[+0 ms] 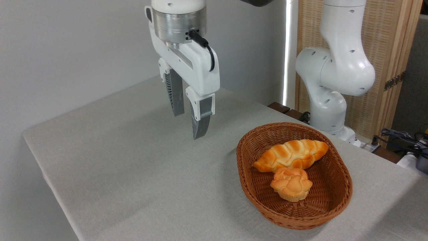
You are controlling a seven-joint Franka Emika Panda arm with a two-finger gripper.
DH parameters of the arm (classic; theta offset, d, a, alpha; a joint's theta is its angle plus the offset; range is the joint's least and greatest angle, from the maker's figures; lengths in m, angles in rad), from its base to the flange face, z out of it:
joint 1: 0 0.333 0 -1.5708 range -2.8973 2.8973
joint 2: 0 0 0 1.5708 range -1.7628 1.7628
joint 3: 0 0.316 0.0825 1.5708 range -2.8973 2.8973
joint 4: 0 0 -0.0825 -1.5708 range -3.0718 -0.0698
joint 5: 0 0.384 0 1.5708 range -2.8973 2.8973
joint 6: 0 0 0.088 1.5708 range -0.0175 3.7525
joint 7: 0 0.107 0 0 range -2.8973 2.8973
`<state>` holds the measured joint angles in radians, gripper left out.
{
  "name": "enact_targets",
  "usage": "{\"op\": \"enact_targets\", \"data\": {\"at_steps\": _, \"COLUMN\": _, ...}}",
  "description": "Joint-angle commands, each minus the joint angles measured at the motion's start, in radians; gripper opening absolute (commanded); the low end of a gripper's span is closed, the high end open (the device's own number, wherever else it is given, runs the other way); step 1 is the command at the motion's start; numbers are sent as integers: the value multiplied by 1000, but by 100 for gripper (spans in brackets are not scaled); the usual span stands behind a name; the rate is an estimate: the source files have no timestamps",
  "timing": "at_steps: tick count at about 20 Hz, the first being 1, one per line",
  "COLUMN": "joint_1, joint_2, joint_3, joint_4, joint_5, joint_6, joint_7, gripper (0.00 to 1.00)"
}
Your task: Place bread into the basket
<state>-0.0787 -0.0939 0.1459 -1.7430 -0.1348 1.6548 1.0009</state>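
tool parted, empty, above table | bread in basket

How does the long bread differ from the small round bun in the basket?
The bread is long, braided and pointed; the bun is short, round and flower-shaped. The bread lies toward the back of the basket, the bun in front of it, nearer the camera. Both have a golden-orange crust.
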Motion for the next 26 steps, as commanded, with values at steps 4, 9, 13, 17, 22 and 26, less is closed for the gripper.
{"op": "enact_targets", "data": {"at_steps": 4, "joint_1": 28, "joint_2": 43, "joint_3": -95, "joint_4": 51, "joint_5": 89, "joint_6": 10, "joint_7": -134, "gripper": 100}}
{"op": "enact_targets", "data": {"at_steps": 9, "joint_1": 39, "joint_2": 45, "joint_3": -114, "joint_4": 54, "joint_5": 90, "joint_6": 8, "joint_7": -134, "gripper": 100}}
{"op": "enact_targets", "data": {"at_steps": 13, "joint_1": 42, "joint_2": 49, "joint_3": -138, "joint_4": 72, "joint_5": 90, "joint_6": 2, "joint_7": -134, "gripper": 100}}
{"op": "enact_targets", "data": {"at_steps": 17, "joint_1": 42, "joint_2": 60, "joint_3": -152, "joint_4": 97, "joint_5": 92, "joint_6": -10, "joint_7": -136, "gripper": 100}}
{"op": "enact_targets", "data": {"at_steps": 22, "joint_1": 63, "joint_2": 63, "joint_3": -163, "joint_4": 112, "joint_5": 90, "joint_6": -41, "joint_7": -136, "gripper": 100}}
{"op": "enact_targets", "data": {"at_steps": 26, "joint_1": 63, "joint_2": 66, "joint_3": -163, "joint_4": 112, "joint_5": 92, "joint_6": -49, "joint_7": -136, "gripper": 100}}
